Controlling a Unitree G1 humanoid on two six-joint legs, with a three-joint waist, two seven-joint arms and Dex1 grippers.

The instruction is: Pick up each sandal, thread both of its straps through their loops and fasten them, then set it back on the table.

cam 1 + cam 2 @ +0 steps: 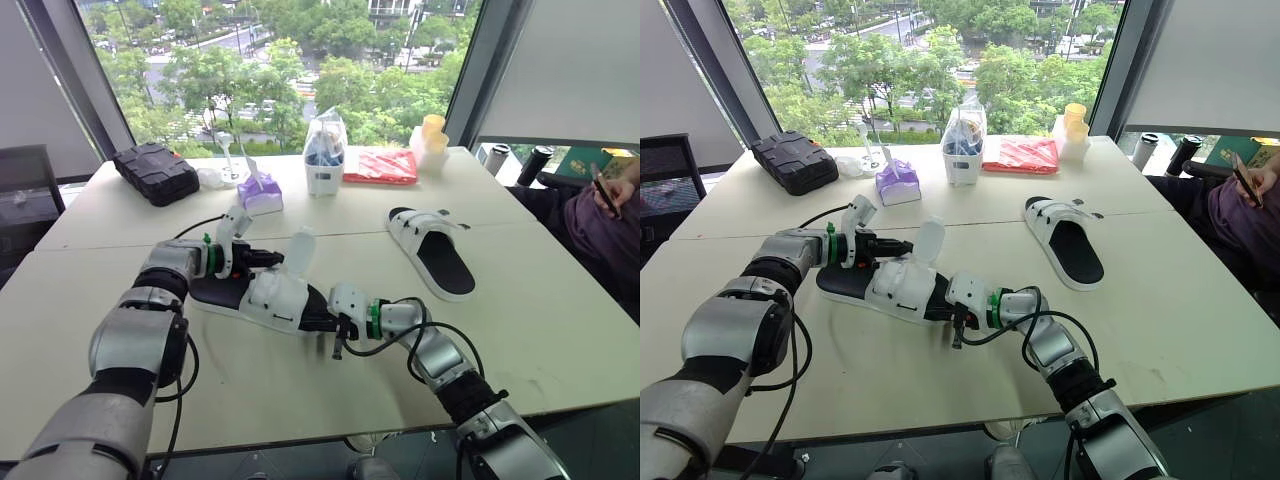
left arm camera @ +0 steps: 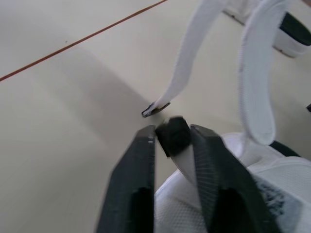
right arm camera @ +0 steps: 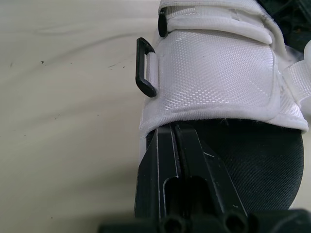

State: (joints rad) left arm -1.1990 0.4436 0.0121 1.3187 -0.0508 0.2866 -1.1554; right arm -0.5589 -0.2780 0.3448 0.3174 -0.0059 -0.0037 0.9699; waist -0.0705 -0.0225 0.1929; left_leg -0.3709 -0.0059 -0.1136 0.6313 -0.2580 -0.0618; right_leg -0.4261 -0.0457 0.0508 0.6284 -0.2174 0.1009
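Releasing black-tipped woven white strap (image 2: 186, 167), left hand (image 2: 172, 134) opening, right hand (image 3: 173, 131) clamped on black-soled sandal (image 1: 266, 296)

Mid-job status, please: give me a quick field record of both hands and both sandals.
left hand: opening at black strap tip of near sandal
right hand: at that sandal's opposite end
near sandal: on the table between the hands
loose strap: standing up, unthreaded
far sandal: flat on the table, off to the right, untouched
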